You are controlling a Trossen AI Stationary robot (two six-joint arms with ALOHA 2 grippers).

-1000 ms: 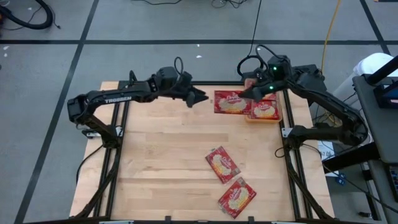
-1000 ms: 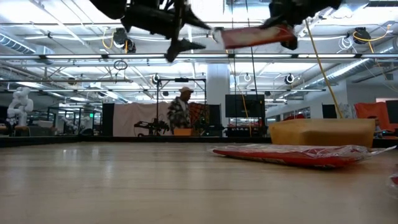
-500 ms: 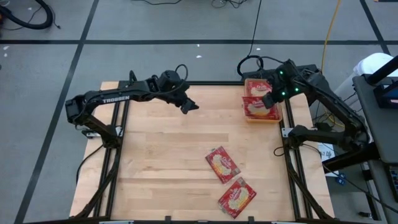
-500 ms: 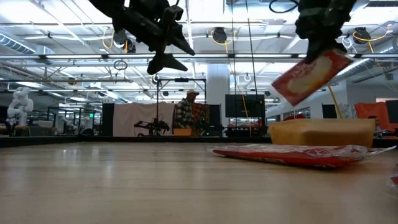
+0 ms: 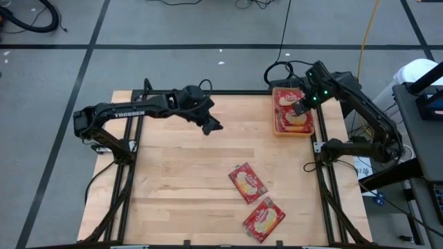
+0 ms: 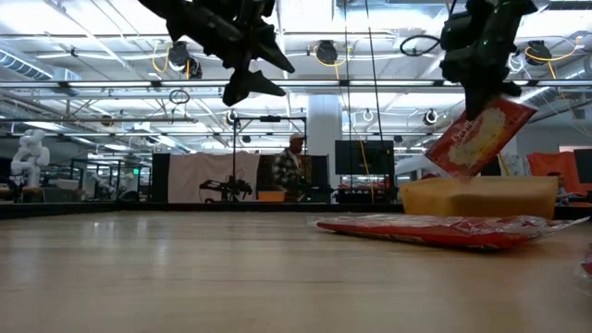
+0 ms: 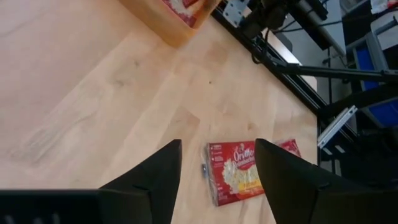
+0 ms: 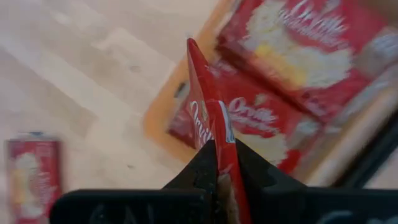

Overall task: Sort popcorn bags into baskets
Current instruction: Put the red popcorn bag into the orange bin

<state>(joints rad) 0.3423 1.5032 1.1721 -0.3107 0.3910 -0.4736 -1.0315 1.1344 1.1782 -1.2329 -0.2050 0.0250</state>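
My right gripper [image 5: 299,109] hangs over the orange basket [image 5: 275,128] at the far right and is shut on a red popcorn bag [image 6: 481,137]. The basket [image 8: 155,122] holds other red bags [image 5: 286,99]. Two more bags [image 5: 247,183] [image 5: 264,219] lie flat on the table's near middle, and the left wrist view shows one of them [image 7: 235,171]. My left gripper [image 5: 213,126] hovers open above the table's far middle and touches nothing [image 7: 217,168]. My right gripper pinches one end of the bag [image 8: 219,144] between its two fingers [image 8: 200,167], one on each flat face. The fingers come from above, slanting down. The bag hangs tilted below them [image 6: 467,153], clear of the basket's rim [image 6: 481,185].
Bare wood spans the table's left half and middle [image 5: 173,173]. Black frame rails run along the left and right edges [image 5: 325,187]. In the low view a person [image 6: 294,171] stands far off in the room behind.
My right gripper has carried its bag toward the table's right edge, over the basket, and has tipped downward. The bag, held level before, now hangs tilted below the fingers. My left gripper has drifted a little toward the table's near side and tipped down.
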